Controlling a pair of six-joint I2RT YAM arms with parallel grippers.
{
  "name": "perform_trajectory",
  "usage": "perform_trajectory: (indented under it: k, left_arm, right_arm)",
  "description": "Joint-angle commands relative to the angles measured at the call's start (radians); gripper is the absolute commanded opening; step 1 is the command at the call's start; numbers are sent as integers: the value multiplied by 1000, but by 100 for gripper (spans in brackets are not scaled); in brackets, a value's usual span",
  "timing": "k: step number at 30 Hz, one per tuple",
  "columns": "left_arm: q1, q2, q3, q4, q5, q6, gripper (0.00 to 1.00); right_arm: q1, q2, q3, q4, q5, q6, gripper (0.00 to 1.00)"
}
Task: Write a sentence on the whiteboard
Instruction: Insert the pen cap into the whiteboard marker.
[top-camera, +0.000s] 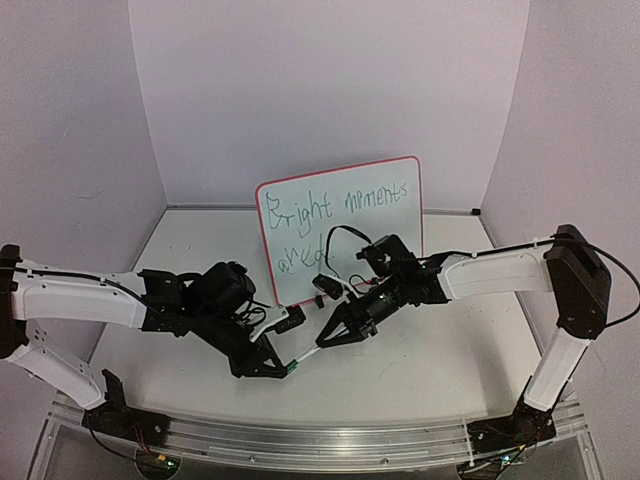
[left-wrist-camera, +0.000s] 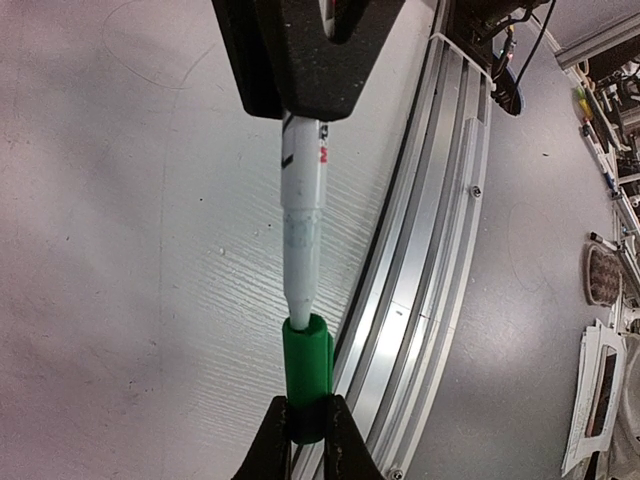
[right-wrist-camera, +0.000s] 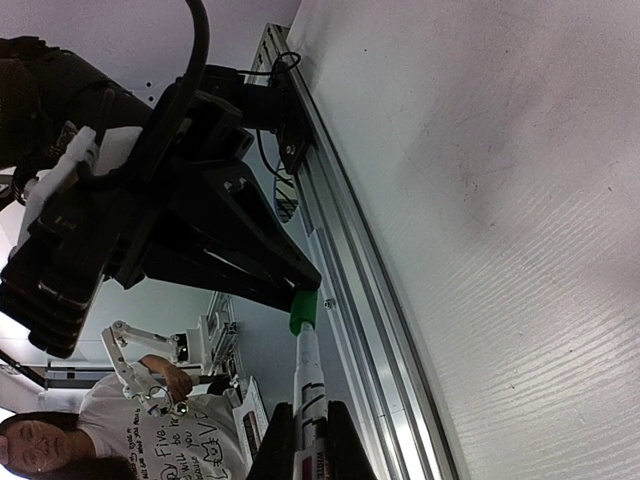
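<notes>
The right arm (top-camera: 480, 268) and its cable (top-camera: 340, 229) cover much of the lower part of the whiteboard (top-camera: 340, 215), hiding its bottom edge and part of the second written line. In the left wrist view the upper barrel of the marker (left-wrist-camera: 303, 230) vanishes inside the right hand (left-wrist-camera: 303, 105), and the base of the green cap (left-wrist-camera: 307, 370) is buried in the grip of the left hand (left-wrist-camera: 307, 435). The right wrist view cuts off the marker's rear.

Left arm (top-camera: 70, 295) low, reaching right | left gripper (top-camera: 284, 368) pinching cap (left-wrist-camera: 306, 375) | right arm (top-camera: 500, 268) low, reaching left | right gripper (top-camera: 325, 342) clamping marker (left-wrist-camera: 303, 225) | grippers face each other, tips nearly meeting
</notes>
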Motion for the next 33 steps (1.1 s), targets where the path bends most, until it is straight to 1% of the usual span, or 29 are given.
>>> perform_trajectory:
  k: [1, 17, 26, 33]
  left_arm:
    - [-4, -37, -5, 36, -1, -11, 0]
    - [-5, 2, 55, 28, 8, 19, 0]
    - [-4, 50, 103, 25, 14, 57, 0]
    - [-4, 82, 134, 63, 21, 68, 0]
  right_arm:
    - [4, -34, 8, 20, 6, -4, 0]
    - [13, -15, 13, 21, -16, -10, 0]
    - [30, 3, 37, 23, -28, -10, 0]
    - [50, 13, 40, 23, -27, -12, 0]
